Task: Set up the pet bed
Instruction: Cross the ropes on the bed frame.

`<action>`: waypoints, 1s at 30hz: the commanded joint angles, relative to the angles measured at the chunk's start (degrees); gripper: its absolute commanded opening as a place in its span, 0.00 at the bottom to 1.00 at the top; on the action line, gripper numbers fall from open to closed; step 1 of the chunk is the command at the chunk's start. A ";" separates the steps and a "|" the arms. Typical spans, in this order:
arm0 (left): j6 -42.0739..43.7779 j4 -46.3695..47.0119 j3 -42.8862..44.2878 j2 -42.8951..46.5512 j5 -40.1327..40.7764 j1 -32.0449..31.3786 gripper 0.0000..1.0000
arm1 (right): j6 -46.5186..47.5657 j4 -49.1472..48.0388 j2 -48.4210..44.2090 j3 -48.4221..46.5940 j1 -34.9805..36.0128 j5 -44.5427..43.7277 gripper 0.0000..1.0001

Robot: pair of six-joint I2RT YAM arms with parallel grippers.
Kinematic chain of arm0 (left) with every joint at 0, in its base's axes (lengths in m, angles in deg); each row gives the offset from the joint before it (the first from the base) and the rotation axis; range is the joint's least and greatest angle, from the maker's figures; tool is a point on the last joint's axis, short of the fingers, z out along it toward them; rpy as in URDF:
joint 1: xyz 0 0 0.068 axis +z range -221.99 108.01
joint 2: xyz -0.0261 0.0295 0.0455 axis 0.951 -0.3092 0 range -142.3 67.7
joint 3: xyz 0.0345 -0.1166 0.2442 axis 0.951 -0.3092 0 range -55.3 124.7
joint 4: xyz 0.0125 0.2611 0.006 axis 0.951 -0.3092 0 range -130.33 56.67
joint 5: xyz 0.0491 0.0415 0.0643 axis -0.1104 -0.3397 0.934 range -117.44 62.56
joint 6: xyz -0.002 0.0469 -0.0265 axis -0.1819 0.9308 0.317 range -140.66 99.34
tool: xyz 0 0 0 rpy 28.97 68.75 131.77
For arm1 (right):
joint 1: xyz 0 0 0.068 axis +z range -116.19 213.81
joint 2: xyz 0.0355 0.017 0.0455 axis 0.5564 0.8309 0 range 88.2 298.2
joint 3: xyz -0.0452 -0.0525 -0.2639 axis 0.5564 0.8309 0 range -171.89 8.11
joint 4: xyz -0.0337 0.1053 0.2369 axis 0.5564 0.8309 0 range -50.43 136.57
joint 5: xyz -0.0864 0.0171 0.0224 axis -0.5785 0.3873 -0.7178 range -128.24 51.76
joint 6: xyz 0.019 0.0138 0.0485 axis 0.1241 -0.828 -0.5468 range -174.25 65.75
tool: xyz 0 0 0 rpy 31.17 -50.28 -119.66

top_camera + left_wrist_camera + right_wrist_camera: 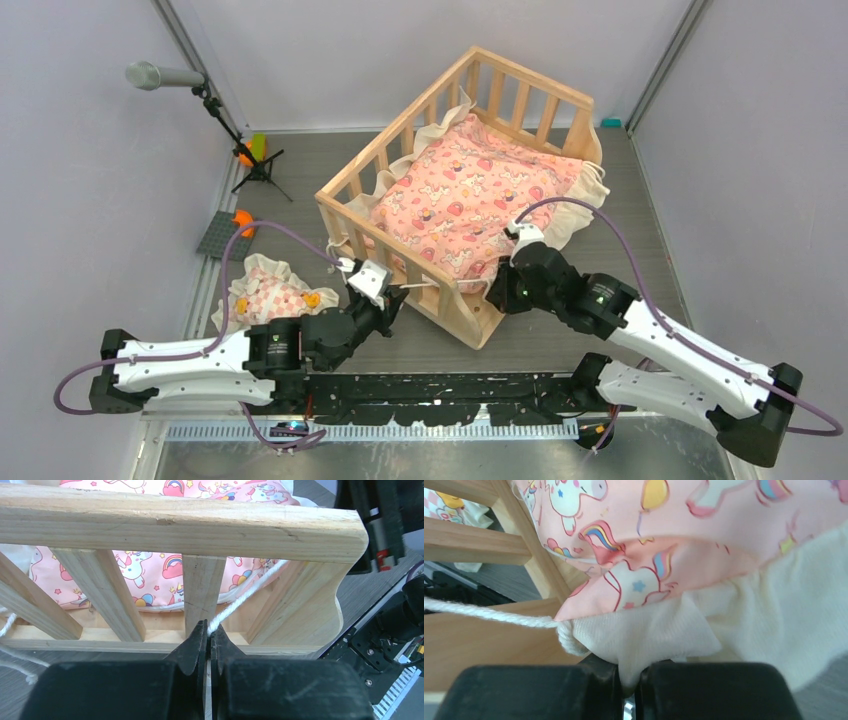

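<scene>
The pet bed (400, 125) is a pale wood crib frame standing at an angle in the middle of the table. A pink printed cushion (465, 195) with a cream frill lies inside it. My left gripper (392, 293) is at the bed's near railing. In the left wrist view it (209, 630) is shut on a white cord (240, 597) that runs between the slats (202, 590) to the cushion (150, 575). My right gripper (497, 290) is at the near corner. There it (629, 672) is shut on the cushion's cream frill (659, 630), beside the cord's knot (566, 637).
A small frilled pillow (270, 295) lies left of the bed, by the left arm. A microphone on a tripod (165, 76) stands at the far left, with a grey plate (222, 235) and orange bits near it. Walls close in both sides.
</scene>
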 commanded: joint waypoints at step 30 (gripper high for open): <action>-1.69 0.16 -0.19 -0.60 -1.89 0.29 0.00 | -14.92 -2.30 -10.96 2.96 2.61 8.80 0.48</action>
